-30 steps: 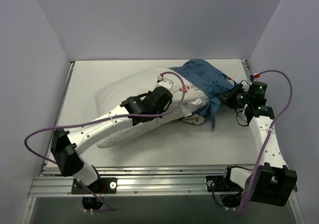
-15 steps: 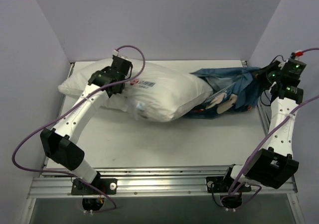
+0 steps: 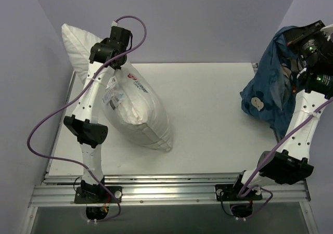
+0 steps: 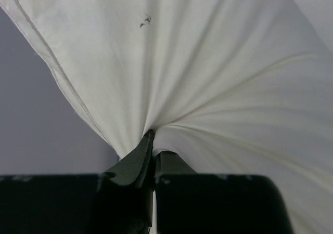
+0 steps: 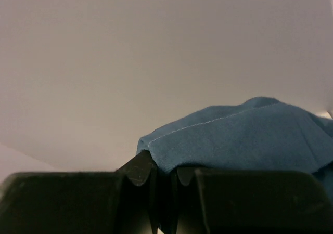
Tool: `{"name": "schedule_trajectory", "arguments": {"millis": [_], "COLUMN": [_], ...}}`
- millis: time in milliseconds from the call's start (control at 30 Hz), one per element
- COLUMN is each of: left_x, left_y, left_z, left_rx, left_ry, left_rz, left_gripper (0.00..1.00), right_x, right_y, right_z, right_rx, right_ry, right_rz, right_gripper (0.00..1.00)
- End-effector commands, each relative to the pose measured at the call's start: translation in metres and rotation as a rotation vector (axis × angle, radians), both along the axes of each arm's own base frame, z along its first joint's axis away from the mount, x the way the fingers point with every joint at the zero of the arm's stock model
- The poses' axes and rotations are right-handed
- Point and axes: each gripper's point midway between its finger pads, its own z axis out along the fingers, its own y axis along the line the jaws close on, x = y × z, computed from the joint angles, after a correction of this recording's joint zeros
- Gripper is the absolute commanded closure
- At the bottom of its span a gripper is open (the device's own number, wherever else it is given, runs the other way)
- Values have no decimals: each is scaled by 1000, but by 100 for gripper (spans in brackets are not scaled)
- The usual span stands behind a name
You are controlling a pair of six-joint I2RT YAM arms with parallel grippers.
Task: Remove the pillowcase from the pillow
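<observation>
Hoisting the plump white rectangular pillow [image 3: 138, 114] by one pinched fold, my left fingers [image 4: 152, 140] are clamping tight on its cloth at the far left of the white desk [image 3: 213, 114]. Its lower end is appearing to rest on the desk and its top corner is leaning toward the pale left wall. Across the desk, my right fingers [image 5: 161, 164] are closing hard on a stitched edge of the soft dark-blue printed fabric pillowcase [image 3: 268, 88]. It is dangling limp in the air at the far right, one pale cartoon face showing on its folds.

A second ago the blue case was bunched over one end of the pillow in the middle of the desk. Half a second ago it was clinging only to the pillow's tip as my arms were drawing apart. Now the two are hanging well apart, no fabric bridging the gap.

In my judgement the stripping itself is finishing here: the pillow is showing fully bare, and what is remaining is likely only lowering and letting go of each piece.
</observation>
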Motion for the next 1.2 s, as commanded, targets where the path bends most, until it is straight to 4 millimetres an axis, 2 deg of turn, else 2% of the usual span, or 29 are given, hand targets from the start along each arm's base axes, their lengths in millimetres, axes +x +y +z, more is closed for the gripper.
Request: {"name": "schedule_trajectory", "arguments": {"millis": [0, 33, 67, 100, 133, 167, 200, 233, 267, 300, 333, 367, 400, 433, 467, 500, 533, 567, 600, 633, 667, 700, 800, 833, 933, 967, 1000, 1067, 1167], "left_x": [-2, 0, -11, -11, -9, -26, -24, -30, -48, -54, -61, -80, -88, -99, -117, -128, -139, -156, -168, -178, -193, -205, -233, -243, -257, -264, -270, -279, -291], "left_y": [0, -5, -2, -4, -7, -5, -9, -9, -7, -8, -8, -7, -7, -5, 0, 1, 4, 10, 13, 17, 24, 30, 41, 44, 47, 50, 52, 57, 65], "left_z": [66, 70, 86, 66, 72, 87, 61, 56, 65, 28, 22, 28, 19, -9, -3, -10, -22, -11, -13, -10, 3, 3, 22, 28, 32, 35, 37, 42, 44], "left_rx": [-110, -148, -182, -182, -217, -259, -271, -290, -331, -341, -368, -411, -444, -442, -471, -492, -492, -514, -520, -523, -537, -535, -581, -601, -637, -651, -651, -653, -643], "left_ry": [-245, -275, -322, -279, -330, -375, -342, -343, -375, -308, -313, -340, -335, -279, -306, -286, -262, -299, -290, -298, -342, -341, -415, -447, -470, -488, -489, -509, -525], "left_rz": [26, 14, 12, 14, 5, -15, -13, -17, -32, -14, -15, -36, -28, -20, -25, -21, -16, -21, -20, -20, -22, -2, 8, 2, 6, 8, 8, 11, 23], "left_gripper": [98, 98, 98, 98, 98, 98, 98, 98, 96, 91, 84, 69, 59, 52, 39, 34, 29, 17, 12, 9, 5, 3, 5, 5, 6, 6, 6, 6, 6], "right_x": [-38, -45, -52, -64, -69, -75, -76, -76, -72, -70, -78, -76, -71, -79, -87, -93, -107, -119, -129, -144, -155, -164, -184, -190, -208, -220, -228, -250, -269], "right_y": [59, 73, 82, 94, 102, 111, 112, 114, 117, 120, 124, 135, 137, 135, 131, 128, 125, 114, 116, 115, 105, 101, 90, 90, 76, 72, 62, 58, 48], "right_z": [101, 109, 111, 123, 122, 115, 108, 98, 66, 45, 34, -3, -53, -75, -121, -166, -177, -201, -210, -210, -219, -220, -197, -176, -145, -123, -111, -78, -57], "right_rx": [-123, -86, -81, -111, -106, -85, -72, -62, -58, -56, -66, -72, -39, -39, 2, -11, -34, -36, -44, -63, -79, -82, -105, -102, -95, -89, -92, -101, -112], "right_ry": [-368, -401, -428, -501, -509, -510, -498, -473, -380, -320, -293, -182, -59, -2, 160, 272, 303, 398, 426, 417, 463, 473, 434, 381, 322, 273, 241, 143, 79], "right_rz": [241, 294, 332, 374, 413, 441, 436, 427, 407, 397, 361, 378, 379, 342, 310, 288, 249, 160, 148, 119, 37, -3, -99, -109, -212, -244, -305, -338, -395], "right_gripper": [100, 100, 100, 100, 100, 100, 100, 100, 100, 100, 100, 100, 100, 100, 100, 100, 100, 100, 100, 100, 100, 100, 100, 100, 100, 100, 100, 100, 98]}}
